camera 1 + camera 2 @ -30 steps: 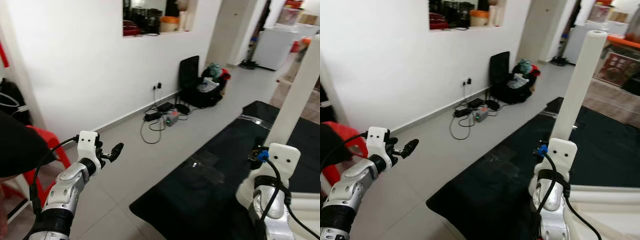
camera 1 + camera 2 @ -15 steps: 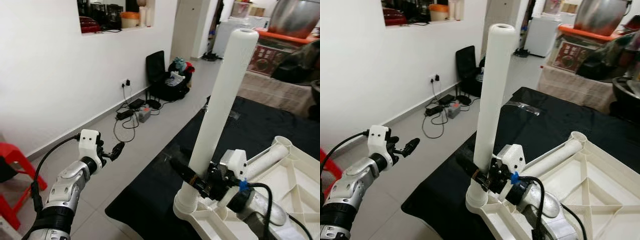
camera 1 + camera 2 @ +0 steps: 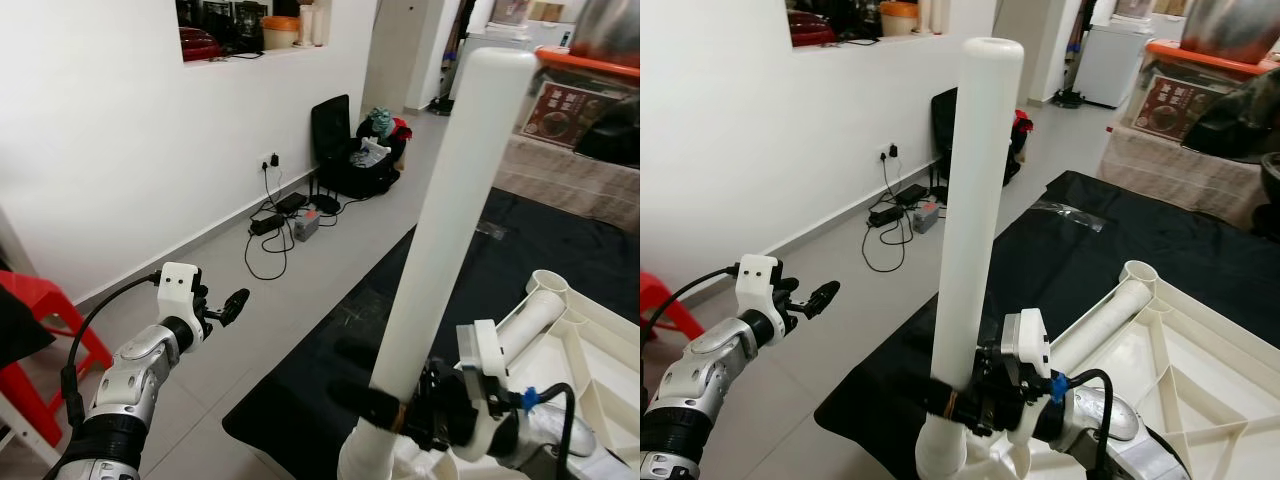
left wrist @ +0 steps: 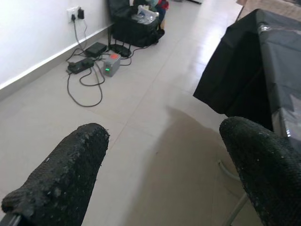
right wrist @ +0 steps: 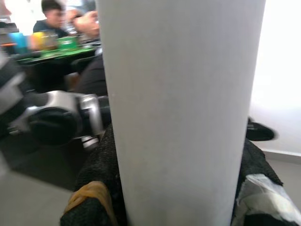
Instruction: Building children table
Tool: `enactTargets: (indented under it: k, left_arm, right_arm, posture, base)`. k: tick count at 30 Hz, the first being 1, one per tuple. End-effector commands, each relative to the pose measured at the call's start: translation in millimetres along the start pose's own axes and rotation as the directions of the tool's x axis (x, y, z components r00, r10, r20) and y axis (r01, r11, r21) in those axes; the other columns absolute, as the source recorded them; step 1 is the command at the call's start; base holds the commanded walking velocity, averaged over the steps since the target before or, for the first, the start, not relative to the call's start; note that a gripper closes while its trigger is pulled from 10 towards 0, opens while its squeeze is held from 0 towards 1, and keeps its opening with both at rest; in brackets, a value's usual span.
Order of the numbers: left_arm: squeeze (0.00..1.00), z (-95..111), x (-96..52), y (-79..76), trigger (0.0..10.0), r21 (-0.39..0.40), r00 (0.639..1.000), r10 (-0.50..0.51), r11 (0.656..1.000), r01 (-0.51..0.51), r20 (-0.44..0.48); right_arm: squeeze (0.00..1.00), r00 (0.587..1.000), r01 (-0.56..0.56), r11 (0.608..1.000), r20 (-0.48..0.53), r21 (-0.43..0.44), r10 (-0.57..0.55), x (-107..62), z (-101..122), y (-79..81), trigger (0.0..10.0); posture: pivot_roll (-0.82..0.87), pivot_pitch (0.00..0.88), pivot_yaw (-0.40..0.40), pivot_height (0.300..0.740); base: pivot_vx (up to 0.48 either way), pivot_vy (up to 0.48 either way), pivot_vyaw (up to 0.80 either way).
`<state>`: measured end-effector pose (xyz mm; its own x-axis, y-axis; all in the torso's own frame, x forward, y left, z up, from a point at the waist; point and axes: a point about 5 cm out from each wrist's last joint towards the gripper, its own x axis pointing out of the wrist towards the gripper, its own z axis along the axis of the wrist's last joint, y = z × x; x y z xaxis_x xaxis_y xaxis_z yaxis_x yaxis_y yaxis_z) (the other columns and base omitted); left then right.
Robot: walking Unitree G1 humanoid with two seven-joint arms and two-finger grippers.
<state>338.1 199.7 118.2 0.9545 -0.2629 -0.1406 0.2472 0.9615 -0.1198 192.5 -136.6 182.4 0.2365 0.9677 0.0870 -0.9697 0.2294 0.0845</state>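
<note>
I stand in a room with a pale tiled floor point(image 3: 300, 290) and a white wall point(image 3: 110, 150), with a black cloth-covered surface point(image 3: 1160, 250) spread in front of me. On that cloth lies the upturned white plastic children's tabletop point(image 3: 1180, 370), ribbed underside facing up. From its near corner socket rises the long white plastic tube leg point(image 3: 975, 200), standing almost upright with a slight tilt. My right gripper point(image 3: 965, 405) is clenched around this leg low down, just above the socket; in the right wrist view the black fingers point(image 5: 96, 174) press against both sides of the white tube. A 2nd white tube leg point(image 3: 1105, 315) lies flat along the tabletop's edge, its end at the far corner socket.

My left gripper point(image 3: 228, 305) hangs out over the bare floor, well apart from the tabletop, released and holding nothing; its 2 black pads point(image 4: 70, 169) stand wide apart in the left wrist view.

Further out, a tangle of black cables and a small grey box point(image 3: 305, 225) sit by the wall socket, beside a black bag stuffed with clothes point(image 3: 365, 160). A red plastic chair point(image 3: 40, 350) stands at my left.
</note>
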Motion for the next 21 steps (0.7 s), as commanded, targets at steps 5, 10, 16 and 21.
enactTargets:
  k: [5,10,16,21]
  left_arm:
    - [0.00,-4,1.3,-2.2,10.0,-0.011,1.000,-0.011,1.000,0.011,-0.027]
    - [0.00,-5,0.1,-1.7,10.0,-0.006,1.000,-0.008,1.000,0.008,-0.030]
    - [0.00,-5,-0.3,-1.1,10.0,-0.001,0.999,-0.007,1.000,0.007,-0.031]
    - [0.00,-6,-0.3,-1.3,10.0,0.004,0.999,-0.006,1.000,0.007,-0.034]
  right_arm:
    - [0.00,0.990,-0.057,0.989,-0.122,0.135,0.073,-0.8,-25,2.2,10.0]
    - [0.00,0.994,-0.010,0.994,-0.109,0.110,0.022,2.9,-23,-10.4,10.0]
    - [0.00,0.993,0.030,0.995,-0.114,0.092,-0.020,4.3,-26,-15.6,10.0]
    - [0.00,0.951,0.279,0.960,-0.137,-0.013,-0.278,6.6,-36,-39.3,10.0]
  posture:
    - [0.07,0.000,-0.059,0.740]
    - [0.07,0.000,-0.058,0.740]
    - [0.07,0.000,-0.059,0.740]
    - [0.07,0.000,-0.055,0.740]
  base:
    - [0.000,0.000,0.00]
    - [0.000,0.000,0.00]
    - [0.000,0.000,0.00]
    - [0.000,0.000,0.00]
